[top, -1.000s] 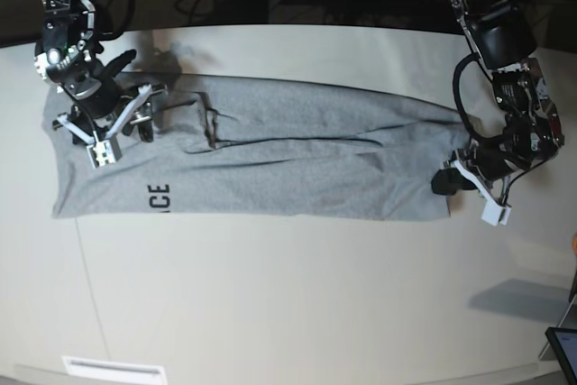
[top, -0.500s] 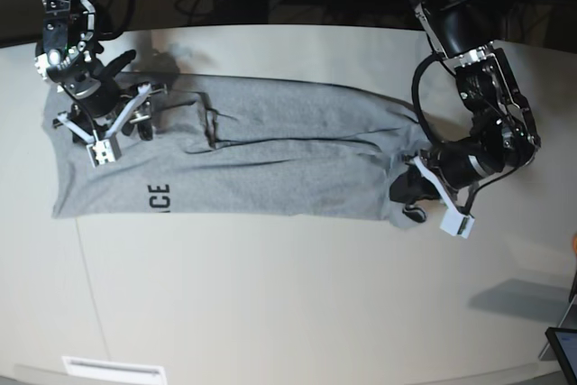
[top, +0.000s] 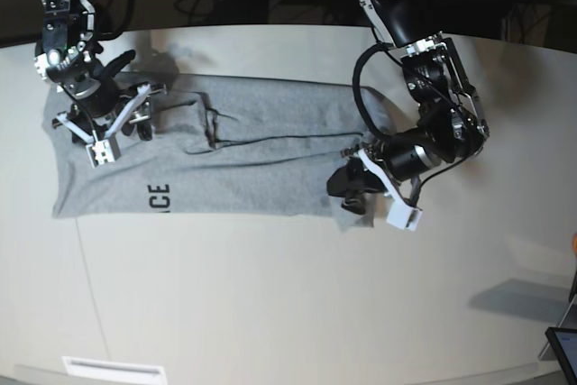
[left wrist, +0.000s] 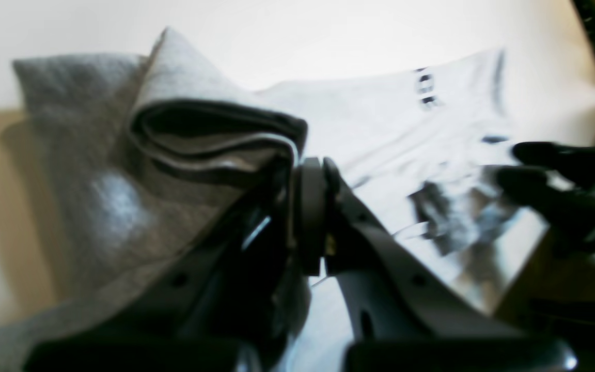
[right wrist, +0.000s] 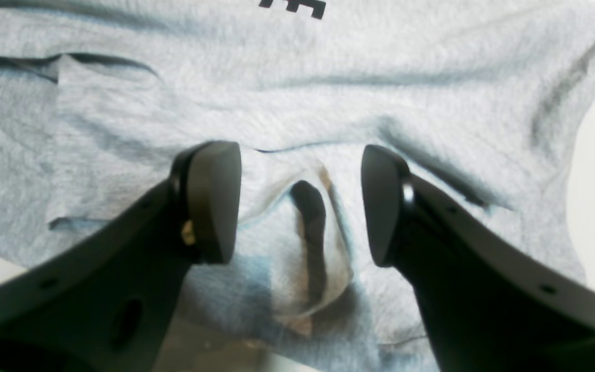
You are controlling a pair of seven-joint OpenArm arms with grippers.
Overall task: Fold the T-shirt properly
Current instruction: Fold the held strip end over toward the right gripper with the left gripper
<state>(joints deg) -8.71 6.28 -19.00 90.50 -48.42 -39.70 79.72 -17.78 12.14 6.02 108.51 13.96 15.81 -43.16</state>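
Pinching the hem end of the T-shirt [top: 252,164], the left tool [left wrist: 297,206] is clamped tight on a bunched roll of grey cloth and carries it over the flat part of the shirt. Risk as I judge it: the roll is thick and only nipped at its edge, so it could slip out mid-fold, or land skewed and leave a lumpy, crooked crease. Dragging could also pull the flat half along the bench [top: 270,295] and wrinkle it. Farther off, the right tool [right wrist: 300,206] stands with jaws wide above the collar end, gripping nothing; if it does not pin that end, the shirt may slide. Count: one T-shirt, lying lengthwise across the bench with black lettering [top: 159,196] showing; two tools; one bench.
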